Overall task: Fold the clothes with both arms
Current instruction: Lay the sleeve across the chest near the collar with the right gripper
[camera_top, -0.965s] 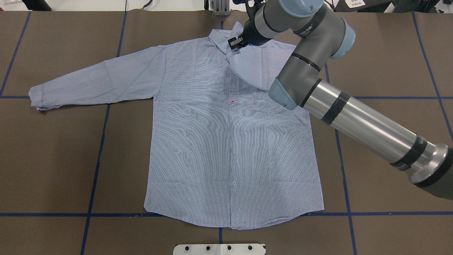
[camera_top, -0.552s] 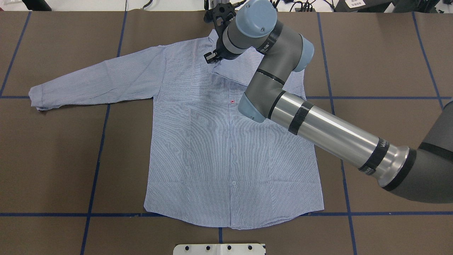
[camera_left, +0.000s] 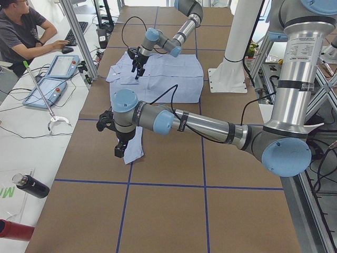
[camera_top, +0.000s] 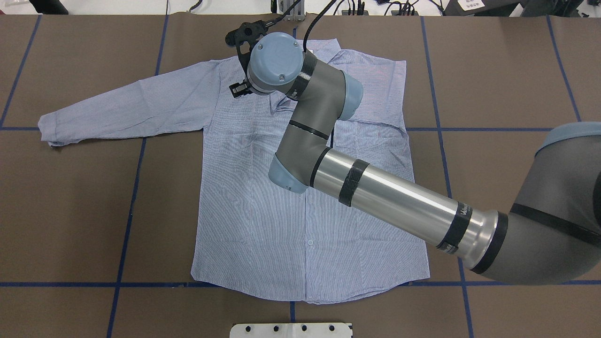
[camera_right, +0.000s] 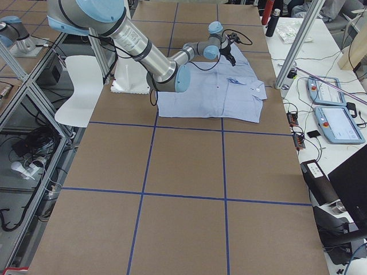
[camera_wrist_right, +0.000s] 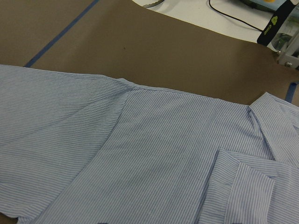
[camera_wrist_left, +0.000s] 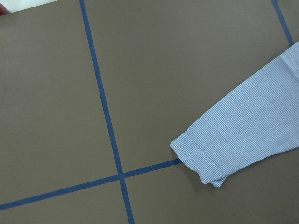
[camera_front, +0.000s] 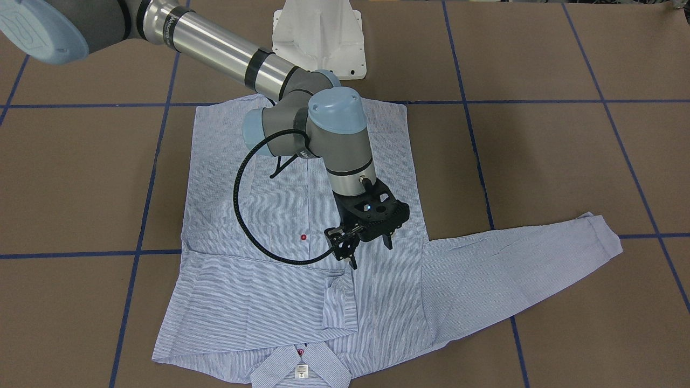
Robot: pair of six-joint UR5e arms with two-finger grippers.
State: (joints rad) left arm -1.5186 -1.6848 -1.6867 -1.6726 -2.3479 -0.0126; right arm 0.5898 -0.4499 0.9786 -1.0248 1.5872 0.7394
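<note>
My counter [camera_top: 70, 211] is a flat matte brown sheet crossed by thin blue tape lines. In the overhead view the shirt [camera_top: 263, 225] lies spread at its centre: soft light blue cloth with fine white stripes, collar at 12 o'clock, curved hem at 6. One long sleeve runs straight out toward 9 o'clock. The other is folded in across the chest, and its squared cuff lies on the front panel.

The right arm [camera_top: 399, 202], a smooth silver tube with grey joints and pale blue caps, comes in from 4 o'clock and bends over the chest. The left arm [camera_left: 210, 126] shows only from the side.

The right claw [camera_front: 371, 250] hangs spread just above the cloth near the collar and grips nothing. The left claw [camera_left: 120, 153] hovers at the outstretched sleeve's end; I cannot tell whether it is spread or closed.

Its wrist camera shows that sleeve's turned-back cuff [camera_wrist_left: 201, 163] lying on a tape line. On the shirt front sit a small round red button [camera_front: 304, 237] and a white neck label [camera_front: 302, 370].
</note>
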